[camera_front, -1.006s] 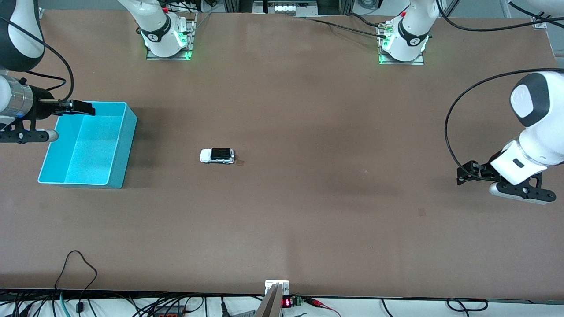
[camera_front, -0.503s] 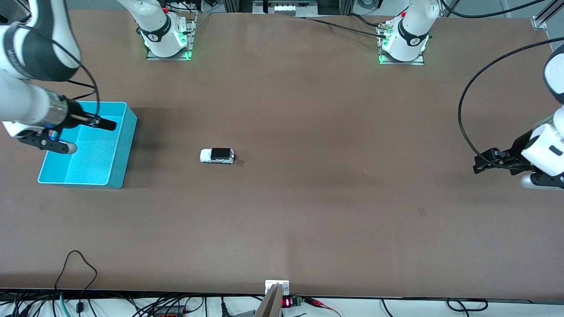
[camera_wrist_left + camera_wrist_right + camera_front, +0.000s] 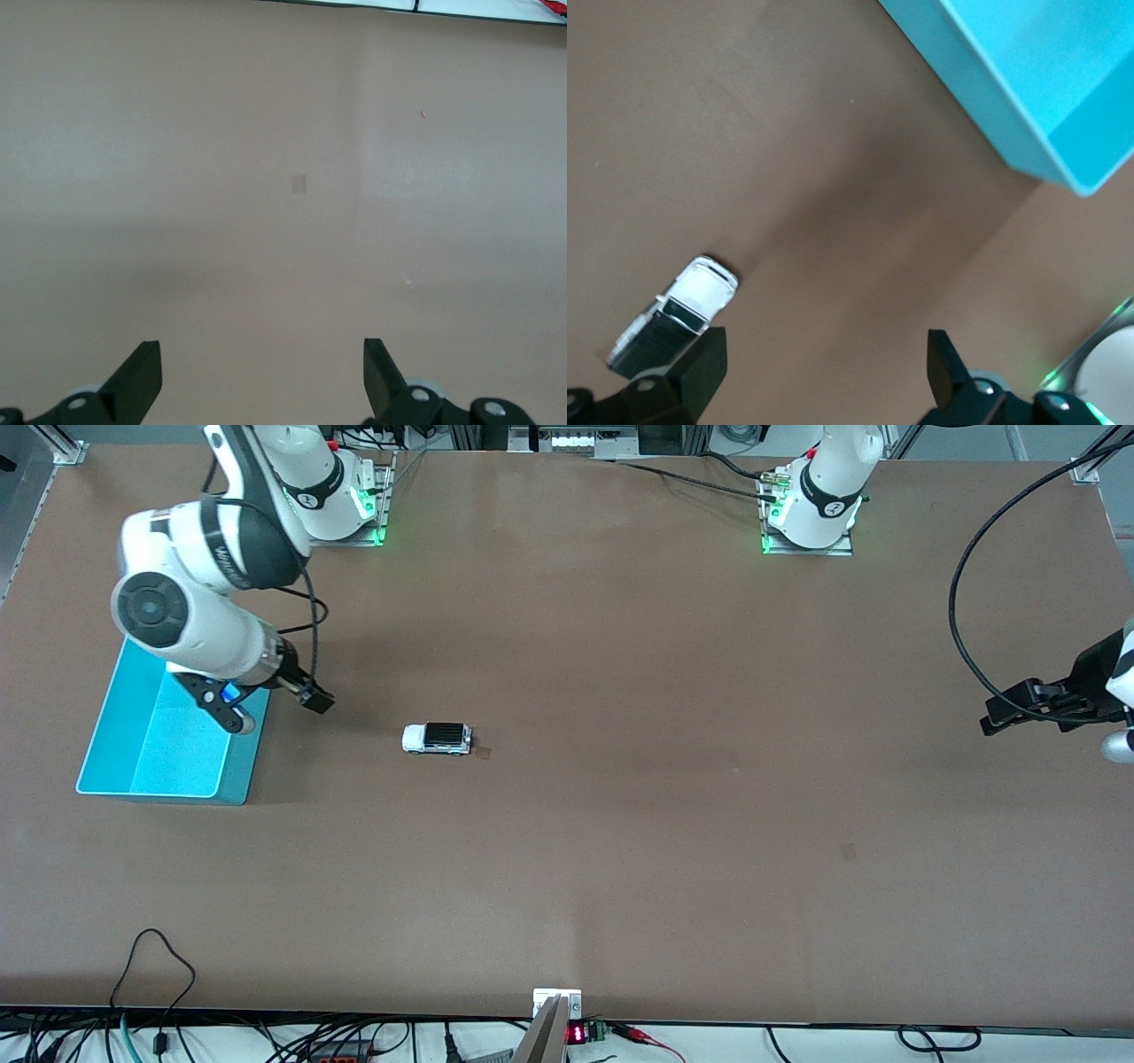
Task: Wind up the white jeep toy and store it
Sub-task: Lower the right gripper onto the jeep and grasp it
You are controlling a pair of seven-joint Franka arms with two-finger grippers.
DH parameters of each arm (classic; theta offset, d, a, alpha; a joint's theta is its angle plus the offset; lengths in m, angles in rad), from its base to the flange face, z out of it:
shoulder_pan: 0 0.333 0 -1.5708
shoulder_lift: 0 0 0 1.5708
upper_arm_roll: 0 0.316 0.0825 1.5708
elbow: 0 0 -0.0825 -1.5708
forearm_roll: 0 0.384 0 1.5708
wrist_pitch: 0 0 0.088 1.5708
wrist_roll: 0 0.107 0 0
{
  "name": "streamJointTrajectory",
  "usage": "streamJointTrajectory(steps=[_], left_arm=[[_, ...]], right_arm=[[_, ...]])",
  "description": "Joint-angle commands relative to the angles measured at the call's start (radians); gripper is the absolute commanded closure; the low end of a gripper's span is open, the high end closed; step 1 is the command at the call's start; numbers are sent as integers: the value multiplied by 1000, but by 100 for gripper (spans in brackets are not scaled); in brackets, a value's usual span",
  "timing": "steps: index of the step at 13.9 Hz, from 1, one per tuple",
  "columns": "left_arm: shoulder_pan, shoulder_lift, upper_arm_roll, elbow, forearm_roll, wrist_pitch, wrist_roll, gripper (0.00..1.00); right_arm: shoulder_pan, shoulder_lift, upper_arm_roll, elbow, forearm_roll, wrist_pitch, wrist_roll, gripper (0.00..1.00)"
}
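The white jeep toy [image 3: 437, 738], boxy with a black roof, stands on the brown table near its middle, toward the right arm's end. It also shows in the right wrist view [image 3: 673, 312]. The turquoise bin [image 3: 133, 757] sits at the right arm's end and looks empty; its corner shows in the right wrist view [image 3: 1028, 97]. My right gripper [image 3: 316, 701] is open and empty in the air between the bin and the jeep; it also shows in its wrist view [image 3: 826, 363]. My left gripper [image 3: 1005, 713] is open and empty over bare table at the left arm's end; it also shows in its wrist view [image 3: 262, 370].
A small dark mark [image 3: 484, 754] lies on the table just beside the jeep. Another faint patch [image 3: 848, 851] lies nearer the front camera toward the left arm's end. Cables and a small display [image 3: 576, 1034] run along the table's front edge.
My right arm has swung from over the bin out toward the jeep. My left arm has drawn back toward its end of the table. The jeep has not moved.
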Motion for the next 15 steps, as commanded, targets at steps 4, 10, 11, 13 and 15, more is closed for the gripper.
streamJointTrajectory(steps=[4,10,11,13,15], left_arm=[[-9,-17,4,0,-15,-93,-7,0],[-70,-25,73,-6,-24,-92,1,0],[-70,-23,73,-6,-26,-92,1,0],[-68,-17,73,-10,-27,-75,0,0],[-69,-9,73,-14,-27,-73,0,0]], right_arm=[[137,122,-11,-13,10,202,509,0],[178,222,-10,-4,10,365,744,0],[178,236,-10,-3,11,385,761,0],[203,272,-10,14,11,425,798,0],[209,303,-10,34,11,431,816,0]])
